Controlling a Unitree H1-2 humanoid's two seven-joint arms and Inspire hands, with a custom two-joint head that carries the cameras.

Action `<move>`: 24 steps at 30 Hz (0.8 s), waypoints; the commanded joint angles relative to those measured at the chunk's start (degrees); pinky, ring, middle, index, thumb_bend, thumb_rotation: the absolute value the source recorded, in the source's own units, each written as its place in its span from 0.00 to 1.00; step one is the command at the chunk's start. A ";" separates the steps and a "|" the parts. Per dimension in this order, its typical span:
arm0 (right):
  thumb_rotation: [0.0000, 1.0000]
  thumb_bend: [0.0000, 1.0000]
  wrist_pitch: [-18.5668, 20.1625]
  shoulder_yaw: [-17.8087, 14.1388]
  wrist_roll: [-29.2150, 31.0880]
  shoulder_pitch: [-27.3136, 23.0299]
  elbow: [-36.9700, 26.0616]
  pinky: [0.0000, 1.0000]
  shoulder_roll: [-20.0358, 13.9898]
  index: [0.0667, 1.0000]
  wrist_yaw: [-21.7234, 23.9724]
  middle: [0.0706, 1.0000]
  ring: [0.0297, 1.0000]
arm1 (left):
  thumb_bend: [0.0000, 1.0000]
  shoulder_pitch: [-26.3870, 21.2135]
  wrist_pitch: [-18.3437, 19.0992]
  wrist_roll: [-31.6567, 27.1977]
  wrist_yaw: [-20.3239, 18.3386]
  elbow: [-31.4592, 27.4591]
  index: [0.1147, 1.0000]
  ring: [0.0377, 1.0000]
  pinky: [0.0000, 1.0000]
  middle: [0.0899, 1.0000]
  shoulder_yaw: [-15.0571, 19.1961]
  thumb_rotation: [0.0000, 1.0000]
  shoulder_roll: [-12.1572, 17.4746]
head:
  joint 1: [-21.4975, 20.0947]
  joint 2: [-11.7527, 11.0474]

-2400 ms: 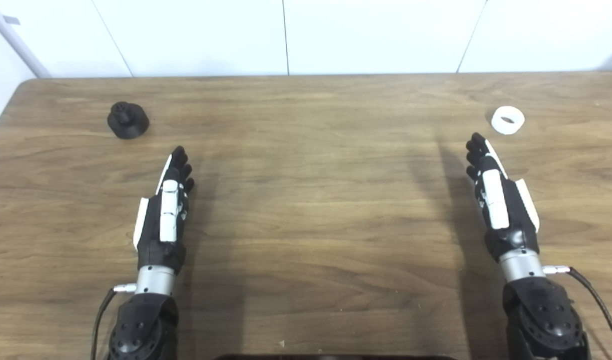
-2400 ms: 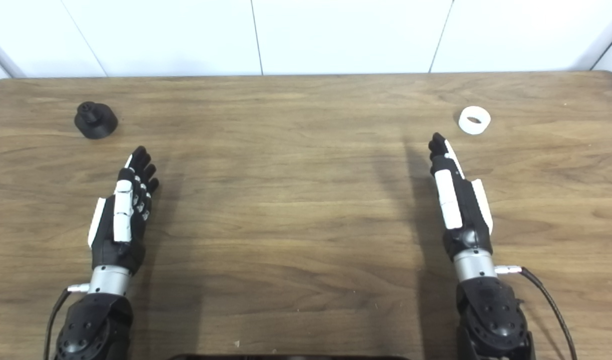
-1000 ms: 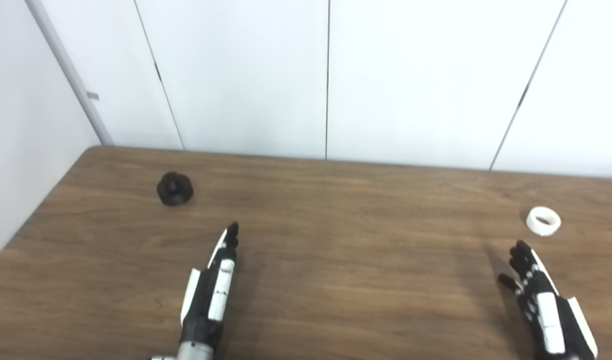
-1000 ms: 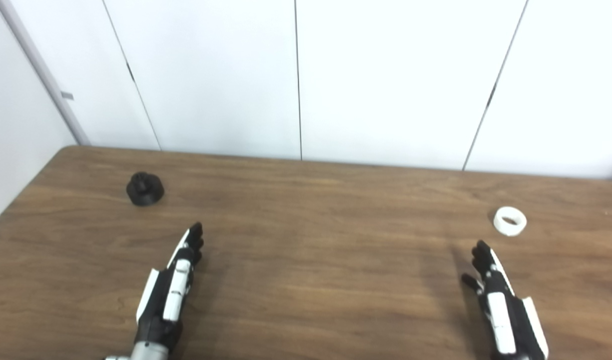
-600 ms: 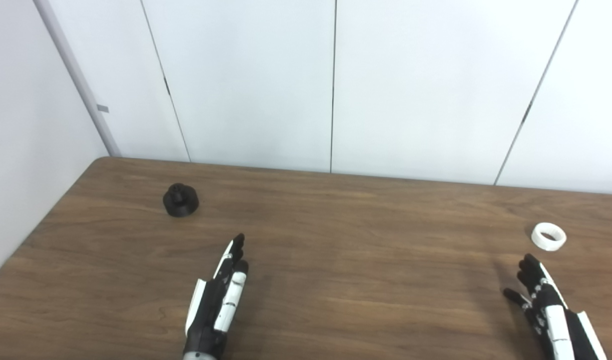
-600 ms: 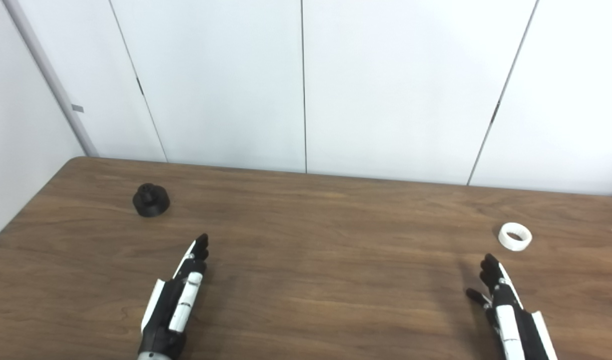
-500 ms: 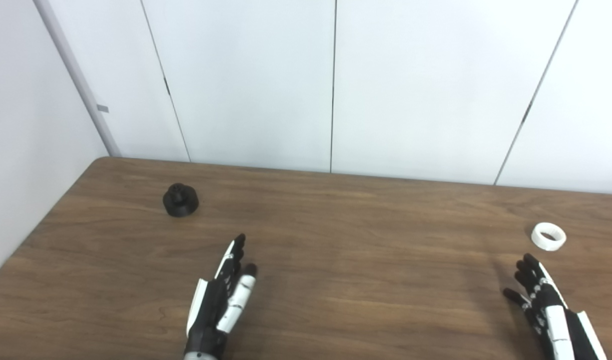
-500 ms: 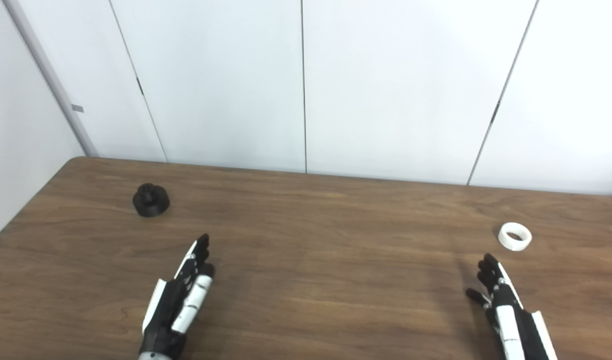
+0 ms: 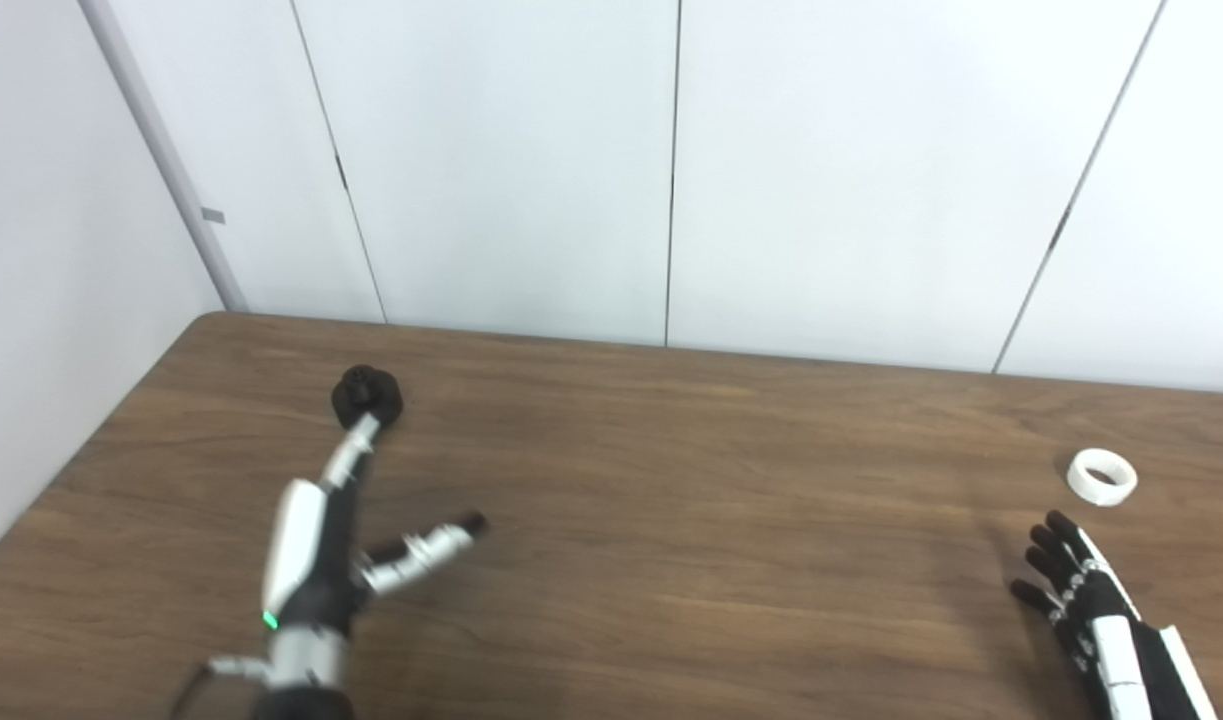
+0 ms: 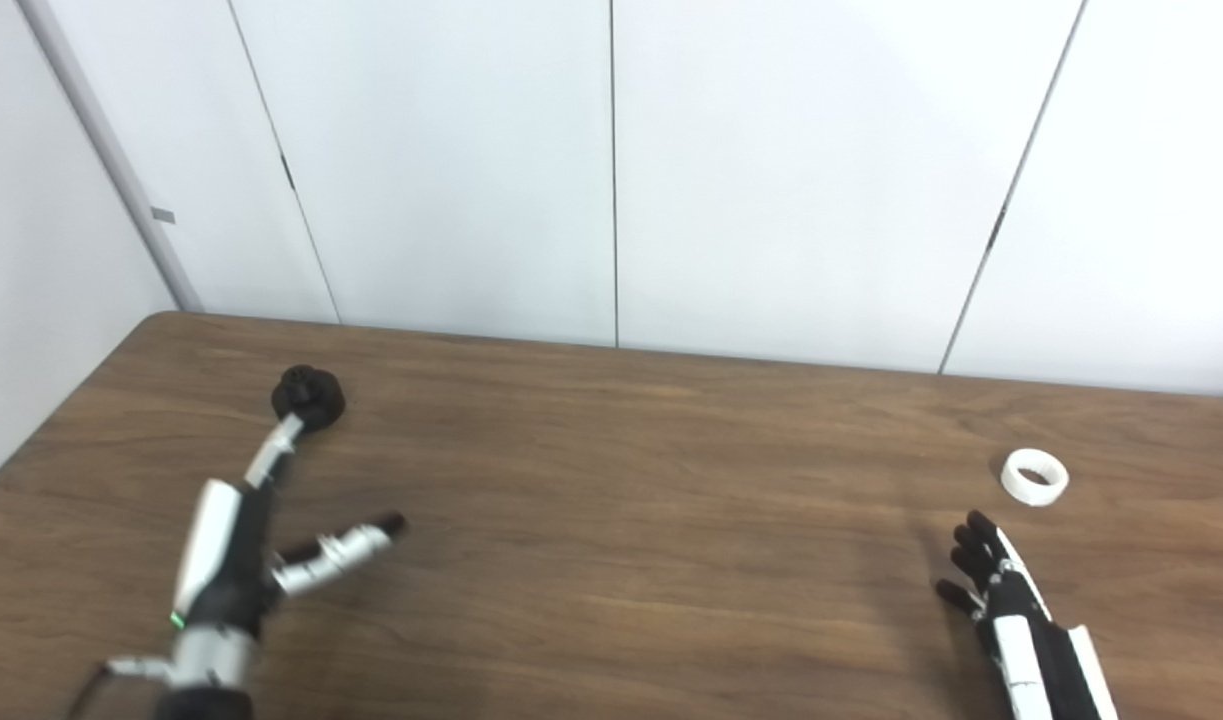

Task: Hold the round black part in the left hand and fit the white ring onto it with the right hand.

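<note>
Reaching left hand (image 9: pixel 316 555), spread wide and empty, toward black part (image 9: pixel 367 392) at upper left on table (image 9: pixel 671 520); white ring (image 9: pixel 1102 476) lying at far right, above open right hand (image 9: pixel 1101 620); advising thumb and fingers straddling the base before closing.

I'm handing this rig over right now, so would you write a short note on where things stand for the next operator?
Left hand: open, thumb spread wide, fingers reaching to the round black part at the far left of the table; whether they touch it cannot be told, and it is not gripped.
Right hand: open, holding nothing, short of the white ring, which lies flat at the far right.
Done: nothing picked up.
Left: grasp the part, pick up the ring, fit it on.
</note>
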 commanded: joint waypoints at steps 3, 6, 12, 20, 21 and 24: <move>0.98 0.62 -0.95 0.04 -0.48 0.84 2.19 0.90 0.62 0.92 -0.59 0.92 0.92 | 0.90 -3.70 1.05 1.26 1.42 0.75 0.91 0.97 0.96 0.95 1.96 0.22 2.54 | 0.13 0.01; 0.98 0.62 -1.48 -0.05 -0.37 0.75 2.23 0.90 0.70 0.92 -0.66 0.92 0.92 | 0.91 -5.78 2.60 1.87 1.78 2.71 0.90 0.98 0.97 0.95 2.96 0.23 3.76 | 0.09 0.06; 0.97 0.62 -1.30 -0.05 -0.39 0.52 2.16 0.89 0.81 0.91 -0.74 0.91 0.91 | 0.91 -9.35 2.53 2.78 3.43 8.66 0.87 0.97 0.95 0.94 3.77 0.22 6.00 | 0.05 0.15; 0.98 0.62 -1.52 0.19 -1.25 0.41 2.10 0.89 1.11 0.91 -1.01 0.91 0.91 | 0.92 -14.36 3.12 2.57 4.83 17.53 0.84 0.98 0.94 0.93 3.26 0.23 8.59 | -0.08 0.27; 0.98 0.62 -1.54 0.18 -1.21 0.40 2.11 0.89 1.17 0.91 -0.97 0.91 0.91 | 0.91 -14.83 3.36 2.70 4.81 18.17 0.84 0.98 0.95 0.93 3.12 0.23 8.87 | -0.14 0.30; 0.98 0.61 -1.87 0.21 -1.30 0.38 2.28 0.90 1.30 0.91 -0.96 0.91 0.91 | 0.92 -17.20 3.93 3.20 4.97 21.76 0.84 0.98 0.99 0.93 2.42 0.24 10.11 | -0.27 0.36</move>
